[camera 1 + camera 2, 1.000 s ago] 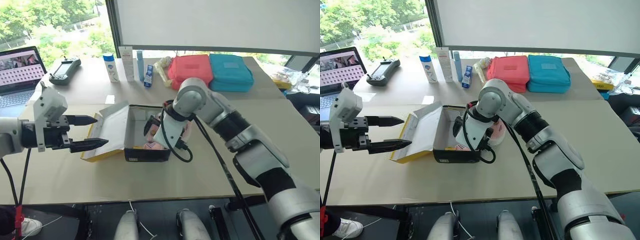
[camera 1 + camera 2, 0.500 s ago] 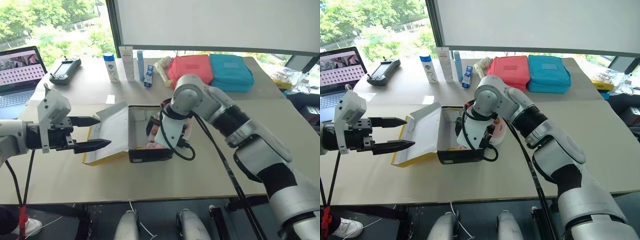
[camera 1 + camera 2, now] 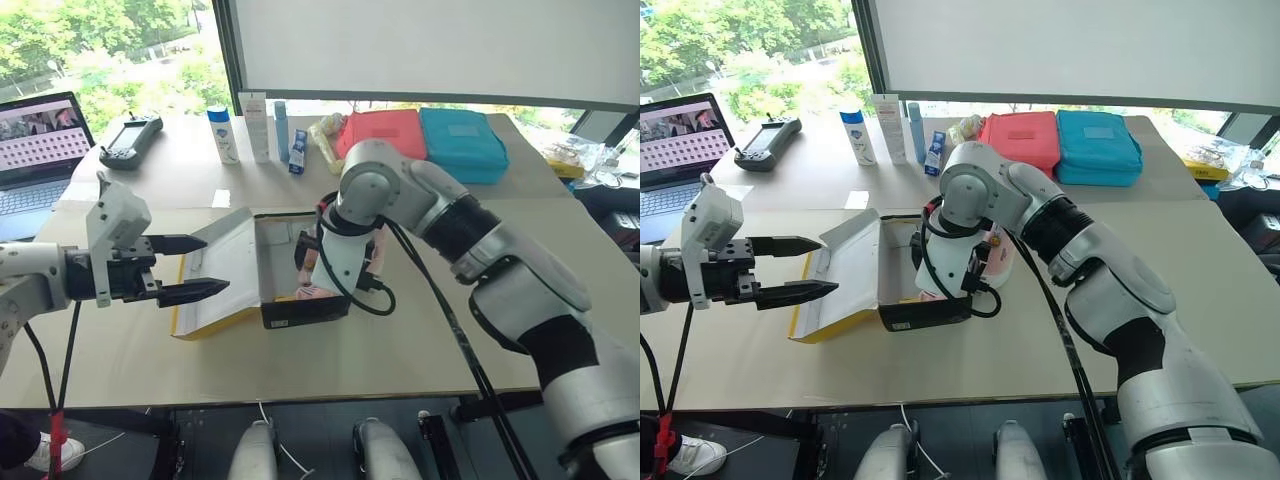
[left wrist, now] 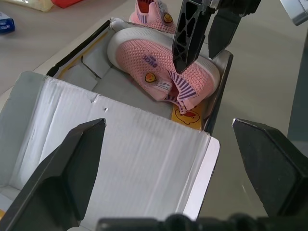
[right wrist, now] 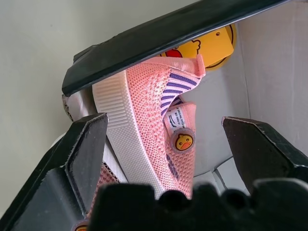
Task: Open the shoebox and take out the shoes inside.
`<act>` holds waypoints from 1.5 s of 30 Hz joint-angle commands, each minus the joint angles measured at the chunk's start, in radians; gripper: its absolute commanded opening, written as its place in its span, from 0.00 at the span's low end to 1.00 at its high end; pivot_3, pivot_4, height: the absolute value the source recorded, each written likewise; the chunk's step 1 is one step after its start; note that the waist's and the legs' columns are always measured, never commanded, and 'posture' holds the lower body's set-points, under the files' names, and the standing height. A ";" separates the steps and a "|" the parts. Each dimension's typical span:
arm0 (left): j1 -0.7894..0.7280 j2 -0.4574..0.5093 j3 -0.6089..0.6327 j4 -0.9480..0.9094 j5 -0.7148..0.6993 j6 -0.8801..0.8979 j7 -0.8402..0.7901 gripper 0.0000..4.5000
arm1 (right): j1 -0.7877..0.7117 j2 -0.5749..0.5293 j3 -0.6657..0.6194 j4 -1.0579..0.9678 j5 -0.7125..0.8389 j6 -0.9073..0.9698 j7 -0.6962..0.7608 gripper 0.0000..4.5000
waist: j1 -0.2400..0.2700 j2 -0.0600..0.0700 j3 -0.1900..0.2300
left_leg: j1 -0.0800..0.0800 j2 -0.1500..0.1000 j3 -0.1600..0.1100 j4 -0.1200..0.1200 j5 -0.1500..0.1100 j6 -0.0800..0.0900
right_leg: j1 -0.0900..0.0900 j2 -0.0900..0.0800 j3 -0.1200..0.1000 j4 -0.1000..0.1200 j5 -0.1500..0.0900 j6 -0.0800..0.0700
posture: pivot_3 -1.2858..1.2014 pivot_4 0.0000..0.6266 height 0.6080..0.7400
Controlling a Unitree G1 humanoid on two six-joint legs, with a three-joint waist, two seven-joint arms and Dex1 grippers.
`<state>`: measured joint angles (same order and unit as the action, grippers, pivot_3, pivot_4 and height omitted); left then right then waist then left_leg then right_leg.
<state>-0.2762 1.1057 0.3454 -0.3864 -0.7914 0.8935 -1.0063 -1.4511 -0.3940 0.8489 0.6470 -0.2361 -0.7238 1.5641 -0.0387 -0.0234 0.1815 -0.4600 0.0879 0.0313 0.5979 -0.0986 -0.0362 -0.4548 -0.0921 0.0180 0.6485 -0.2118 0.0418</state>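
Note:
The shoebox (image 3: 300, 312) stands open mid-table, its black walls upright and its yellow-edged lid (image 3: 225, 268) folded out to the left, white inside up. One pale-pink shoe (image 4: 159, 67) with a white sole lies on its side in the box; a second shoe (image 4: 151, 14) lies behind it. My right gripper (image 5: 168, 144) points steeply down into the box, open, with the shoe (image 5: 149, 115) between its fingers (image 4: 187, 33); I cannot tell if they touch it. Left of the lid, my left gripper (image 3: 212, 265) hovers open and holds nothing.
At the back stand a laptop (image 3: 35, 150), a black controller (image 3: 130, 135), several bottles and tubes (image 3: 255, 130), a pink pouch (image 3: 385, 135) and a teal pouch (image 3: 462, 140). The table's front edge (image 3: 300, 385) runs close below the box.
My right wrist has turned and now points more steeply down, still over the shoe in the box. The left gripper has stayed about where it was, open.

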 commanded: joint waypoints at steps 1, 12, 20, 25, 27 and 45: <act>-0.015 0.005 0.024 -0.032 -0.015 -0.011 0.004 1.00 | 0.020 -0.043 0.025 -0.048 0.009 -0.032 0.050 1.00 | 0.002 0.000 0.000 | 0.000 0.000 0.000 0.000 0.000 0.000 | 0.000 0.000 0.000 0.000 0.000 -0.001 | 0.52 0.24 0.88; -0.039 0.005 0.014 -0.040 -0.031 0.002 0.017 1.00 | 0.071 0.005 0.045 -0.084 -0.003 0.017 0.040 1.00 | -0.002 -0.001 -0.001 | 0.000 0.000 0.000 0.000 0.000 0.000 | 0.000 0.000 0.000 0.000 0.000 0.001 | 0.52 0.24 0.88; -0.035 0.006 0.014 -0.042 -0.040 0.002 0.030 1.00 | 0.082 0.113 0.010 -0.001 -0.100 0.056 -0.072 0.88 | -0.014 -0.010 -0.006 | 0.006 0.003 0.000 -0.001 0.000 0.000 | 0.003 0.003 0.000 0.000 -0.001 -0.005 | 0.52 0.24 0.88; -0.035 0.007 0.017 -0.045 -0.046 0.004 0.037 1.00 | 0.086 0.148 -0.017 0.043 -0.146 0.051 -0.106 0.53 | -0.033 -0.014 -0.009 | 0.022 0.004 0.000 -0.005 -0.002 -0.003 | 0.017 0.003 -0.001 -0.001 -0.003 -0.008 | 0.52 0.24 0.88; -0.034 0.007 0.018 -0.047 -0.048 0.004 0.039 1.00 | 0.091 0.156 -0.028 0.049 -0.156 0.048 -0.112 0.38 | -0.033 -0.015 -0.009 | 0.025 0.004 0.000 -0.007 -0.002 -0.004 | 0.018 0.003 -0.001 -0.001 -0.003 -0.009 | 0.52 0.24 0.88; -0.073 0.011 -0.016 -0.012 -0.032 -0.012 0.031 1.00 | -0.023 0.228 -0.212 0.117 -0.020 0.134 -0.123 0.01 | -0.006 -0.014 -0.006 | 0.019 0.004 0.000 -0.008 -0.002 -0.004 | 0.013 0.002 -0.003 -0.002 -0.003 -0.010 | 0.52 0.24 0.88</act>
<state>-0.3253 1.1058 0.3261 -0.3976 -0.8257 0.8959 -0.9671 -1.4191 -0.1700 0.7057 0.7646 -0.3133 -0.6133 1.4274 -0.0449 -0.0379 0.1752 -0.4418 0.0920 0.0313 0.5898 -0.1010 -0.0399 -0.4421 -0.0897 0.0153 0.6467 -0.2152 0.0318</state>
